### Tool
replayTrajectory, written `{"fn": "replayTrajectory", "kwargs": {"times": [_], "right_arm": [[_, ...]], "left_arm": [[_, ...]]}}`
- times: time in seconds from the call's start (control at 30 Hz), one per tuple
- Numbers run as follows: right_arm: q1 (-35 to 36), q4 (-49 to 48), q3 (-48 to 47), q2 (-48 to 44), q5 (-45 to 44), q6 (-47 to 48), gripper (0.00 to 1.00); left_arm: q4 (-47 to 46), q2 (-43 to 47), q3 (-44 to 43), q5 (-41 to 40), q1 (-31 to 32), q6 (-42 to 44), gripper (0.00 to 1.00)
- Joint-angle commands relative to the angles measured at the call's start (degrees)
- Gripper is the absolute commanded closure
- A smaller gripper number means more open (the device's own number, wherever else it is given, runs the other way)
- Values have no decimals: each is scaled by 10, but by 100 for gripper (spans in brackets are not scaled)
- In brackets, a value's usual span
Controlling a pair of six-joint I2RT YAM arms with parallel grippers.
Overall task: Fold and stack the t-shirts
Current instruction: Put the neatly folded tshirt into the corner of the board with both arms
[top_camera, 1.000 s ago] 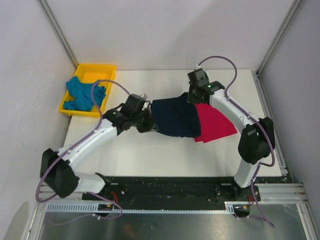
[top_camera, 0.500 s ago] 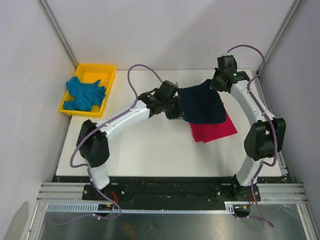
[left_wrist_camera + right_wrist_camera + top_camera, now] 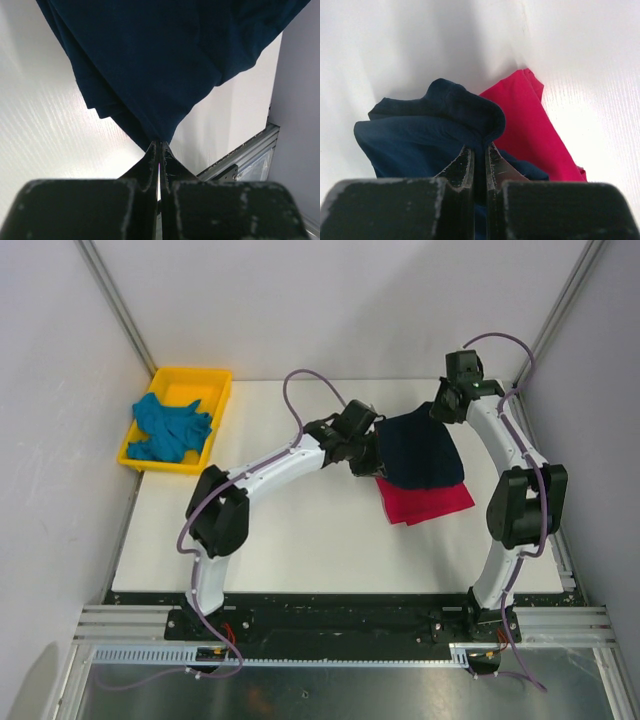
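**Navy shirt held over the pink one: the lowering should be kept level and square**

The navy t-shirt (image 3: 420, 448) is held up between the two arms in the upper right of the overhead view. The left gripper (image 3: 370, 460) is clamped on its left corner, and in the left wrist view the jaws are seen pressed together with the cloth hanging from their tips. The right gripper (image 3: 441, 410) is pinched on a bunched fold at the shirt's far edge, with the jaws closed on a thick roll of fabric.

The crimson-pink t-shirt (image 3: 430, 502) lies folded on the table (image 3: 300, 540), directly below and partly covered by the navy one. The teal t-shirt (image 3: 170, 428) is crumpled in the yellow tray (image 3: 196, 374) at the upper left and has not yet been folded.

The step in hand is judged to be the placing of the navy shirt onto the pink one.

- Both grips should be held until the hanging edge has been laid down, so that the fold is not lost.
- The two corners should be lowered together and at equal height, with the cloth kept lightly taut between them.
- The navy edges should be lined up with the pink outline before release.
- Dragging is to be avoided, since the pink shirt could be pulled askew.

Whether the hanging cloth is already touching the pink shirt cannot be told from above.
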State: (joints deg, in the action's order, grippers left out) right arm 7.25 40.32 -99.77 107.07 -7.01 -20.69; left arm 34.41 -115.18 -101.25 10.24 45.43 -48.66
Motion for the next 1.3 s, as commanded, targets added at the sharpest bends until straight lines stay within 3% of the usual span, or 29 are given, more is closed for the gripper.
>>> {"fn": "replayTrajectory", "kwargs": {"times": [0.0, 1.07, 1.1, 1.17, 1.2, 1.27], "right_arm": [[-11, -15, -31, -1, 4, 12, 100], [-33, -3, -7, -1, 8, 20, 100], [-34, -4, -6, 1, 6, 21, 93], [-35, -4, -6, 10, 0, 25, 64], [-35, -4, -8, 14, -5, 27, 51], [-35, -2, -21, 24, -11, 32, 36]], "left_arm": [[-5, -11, -35, 23, 11, -10, 100], [-5, -35, -22, 42, 35, -23, 100], [-6, -36, -15, 44, 35, -23, 100], [-6, -43, 3, 51, 35, -17, 95], [-6, -46, 16, 54, 35, -14, 84], [-13, -42, 44, 52, 35, -5, 55]]}}
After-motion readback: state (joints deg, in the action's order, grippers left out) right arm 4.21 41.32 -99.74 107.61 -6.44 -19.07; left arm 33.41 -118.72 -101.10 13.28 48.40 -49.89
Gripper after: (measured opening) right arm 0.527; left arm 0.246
